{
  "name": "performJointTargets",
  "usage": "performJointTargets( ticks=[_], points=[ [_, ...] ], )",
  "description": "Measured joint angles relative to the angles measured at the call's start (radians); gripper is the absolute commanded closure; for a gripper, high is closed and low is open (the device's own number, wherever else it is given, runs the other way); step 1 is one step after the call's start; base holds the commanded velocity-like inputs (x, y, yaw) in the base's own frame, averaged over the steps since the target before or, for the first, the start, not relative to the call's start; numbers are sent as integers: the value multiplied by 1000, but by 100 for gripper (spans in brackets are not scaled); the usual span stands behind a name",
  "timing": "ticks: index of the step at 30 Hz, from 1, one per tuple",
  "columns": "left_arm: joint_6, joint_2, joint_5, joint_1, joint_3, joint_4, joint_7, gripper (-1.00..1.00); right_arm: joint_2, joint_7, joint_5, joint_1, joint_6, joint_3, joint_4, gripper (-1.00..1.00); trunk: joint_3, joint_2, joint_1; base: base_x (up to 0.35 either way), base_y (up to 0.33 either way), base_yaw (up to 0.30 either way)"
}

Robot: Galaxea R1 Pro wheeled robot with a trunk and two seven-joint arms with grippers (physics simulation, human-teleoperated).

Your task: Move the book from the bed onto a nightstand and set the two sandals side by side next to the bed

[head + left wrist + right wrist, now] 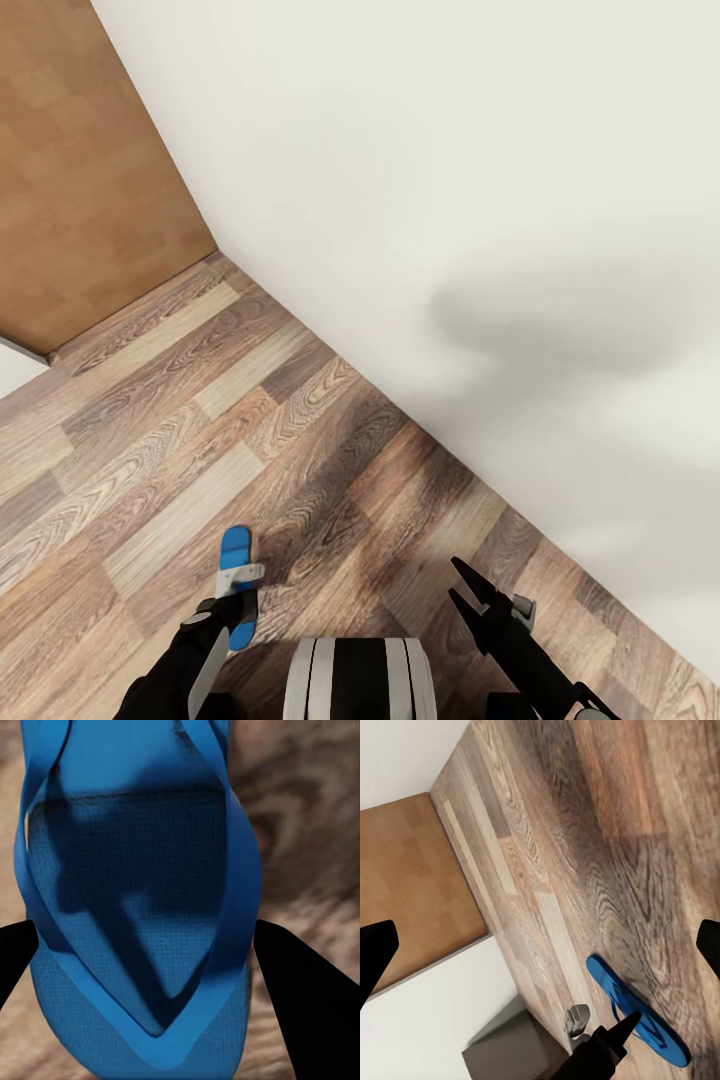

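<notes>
My trunk: the white and black top of it [358, 678] sits at the near edge of the head view, between my two arms.
My left arm: it reaches forward and down on the near left, wrist bent toward the floor.
My left gripper [238, 598]: clamped on the blue flip-flop [238, 585]; in the left wrist view my two dark fingers [311, 1009] stand against either edge of the sole [142, 907], strap side facing the camera.
The flip-flop: near left, held above the wood-plank floor [170, 440], toe end pointing toward me.
My right arm: raised on the near right, forearm angled up and to the left.
My right gripper [463, 586]: fingers spread apart, holding nothing.
White wall [480, 180]: runs diagonally from far left to near right, with a soft grey shadow on it.
Brown door [80, 170]: far left, meeting the wall at the corner.
</notes>
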Motion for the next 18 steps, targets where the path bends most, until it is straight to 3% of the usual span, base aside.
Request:
performJointTargets(
  ticks=[18],
  points=[
    [3, 0, -1, 0, 0, 0, 0, 100, 0, 0, 0, 0, 0, -1, 0, -100, 15, 1, -2, 0, 0, 0]
  ],
)
